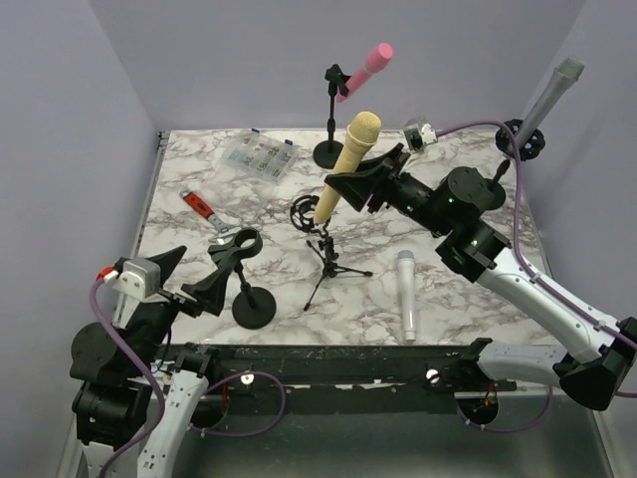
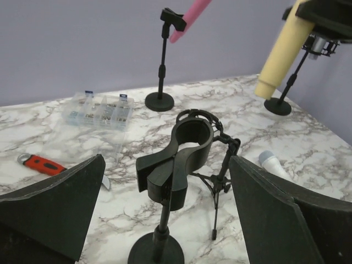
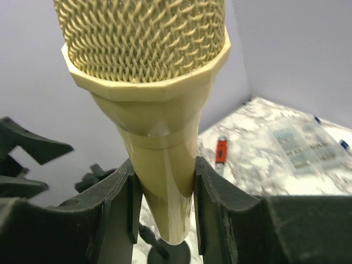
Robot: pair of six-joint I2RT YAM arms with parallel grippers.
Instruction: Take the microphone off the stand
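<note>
Nearest the arm bases, the left end effector (image 1: 189,276) sits well above the tabletop (image 1: 456,158) with its fingers spread wide and nothing between them. An empty black clip stand (image 1: 242,279) rises just ahead of it. It appears to have no part in the present step.

A little farther in, a white microphone (image 1: 406,294) lies flat on the marble. Beside it stands the small tripod stand (image 1: 328,261), with its ring mount (image 1: 306,212) at the top.

Above that ring is the task's object, the yellow microphone (image 1: 348,159). It is tilted, mesh head up, and pinched around its tapered body by the right end effector (image 1: 353,186). The right wrist view shows both fingers pressed against the handle around its middle. In the left wrist view, the tail hangs in open air with no mount around it, so I judge the extraction essentially done and the lift-away in hand.

The next move probably calls for carrying the microphone sideways, clear of the ring, to a bare patch of marble. It should then be lowered before the grip is released, since the smooth taper could slip.

Farther back are a red tool (image 1: 202,209), a clear parts box (image 1: 257,156), a pink microphone (image 1: 363,70) on its stand, and a grey microphone (image 1: 547,95) at the far right.
</note>
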